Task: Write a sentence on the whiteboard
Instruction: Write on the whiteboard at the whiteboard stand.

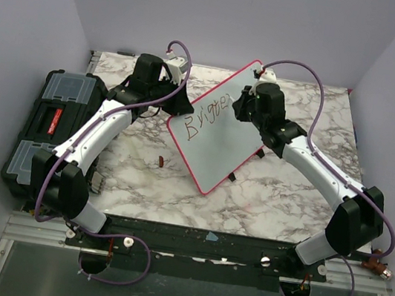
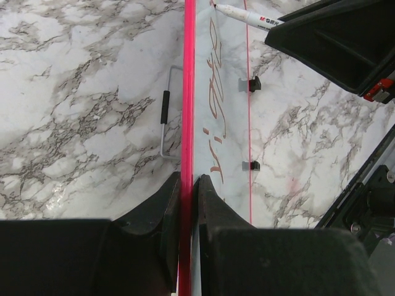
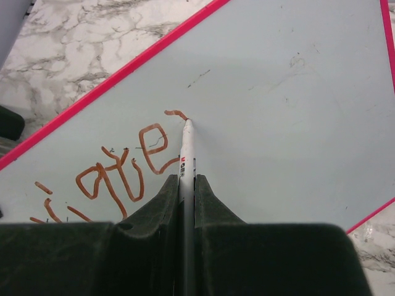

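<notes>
The whiteboard (image 1: 217, 140), pale with a thin red-pink frame, is propped tilted at mid-table. My left gripper (image 2: 187, 185) is shut on its red-pink edge (image 2: 188, 92). One line of the sentence (image 1: 208, 114) in reddish-brown lettering reads about "Brigger"; it also shows in the right wrist view (image 3: 117, 172) and the left wrist view (image 2: 216, 105). My right gripper (image 3: 186, 180) is shut on a white marker (image 3: 187, 145), its tip touching the board at the end of the last stroke. The marker also shows in the left wrist view (image 2: 247, 16).
A black toolbox (image 1: 51, 121) with clear lid compartments stands at the table's left edge. A small dark red marker cap (image 1: 159, 161) lies on the marble left of the board. A wire stand (image 2: 165, 114) shows behind the board.
</notes>
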Robot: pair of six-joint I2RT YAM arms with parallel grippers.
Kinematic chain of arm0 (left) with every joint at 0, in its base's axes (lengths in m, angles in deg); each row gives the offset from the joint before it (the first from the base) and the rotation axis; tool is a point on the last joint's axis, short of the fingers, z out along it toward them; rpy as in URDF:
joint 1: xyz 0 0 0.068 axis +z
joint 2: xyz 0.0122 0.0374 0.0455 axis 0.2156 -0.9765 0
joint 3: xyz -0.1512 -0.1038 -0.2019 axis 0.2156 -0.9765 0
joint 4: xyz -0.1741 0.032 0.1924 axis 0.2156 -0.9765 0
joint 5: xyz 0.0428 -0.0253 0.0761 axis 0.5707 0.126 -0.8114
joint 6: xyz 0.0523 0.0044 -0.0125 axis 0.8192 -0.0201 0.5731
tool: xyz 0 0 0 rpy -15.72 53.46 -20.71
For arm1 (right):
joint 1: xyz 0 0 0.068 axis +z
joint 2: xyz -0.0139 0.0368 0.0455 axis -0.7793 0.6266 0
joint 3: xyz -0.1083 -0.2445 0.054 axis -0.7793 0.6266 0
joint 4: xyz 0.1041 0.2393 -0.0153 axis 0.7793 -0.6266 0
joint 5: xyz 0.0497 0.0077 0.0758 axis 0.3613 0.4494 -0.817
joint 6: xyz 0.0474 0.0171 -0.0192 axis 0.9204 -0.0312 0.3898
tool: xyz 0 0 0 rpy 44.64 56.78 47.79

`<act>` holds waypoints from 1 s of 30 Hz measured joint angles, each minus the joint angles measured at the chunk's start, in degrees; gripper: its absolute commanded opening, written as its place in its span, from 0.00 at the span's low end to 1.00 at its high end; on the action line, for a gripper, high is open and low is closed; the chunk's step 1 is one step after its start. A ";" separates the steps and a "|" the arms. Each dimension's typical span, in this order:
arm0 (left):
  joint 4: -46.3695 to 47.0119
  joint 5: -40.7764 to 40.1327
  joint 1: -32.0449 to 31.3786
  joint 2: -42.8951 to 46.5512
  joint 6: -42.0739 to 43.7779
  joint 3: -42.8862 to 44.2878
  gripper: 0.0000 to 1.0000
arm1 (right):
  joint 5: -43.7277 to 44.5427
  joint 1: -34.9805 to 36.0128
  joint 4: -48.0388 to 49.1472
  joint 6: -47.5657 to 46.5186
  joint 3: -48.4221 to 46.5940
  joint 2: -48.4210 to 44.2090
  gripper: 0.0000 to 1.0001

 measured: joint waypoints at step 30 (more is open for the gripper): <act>-0.07 -0.57 0.13 -0.02 -0.22 -0.42 0.00 | -0.35 -0.31 1.49 1.42 5.25 -1.75 0.01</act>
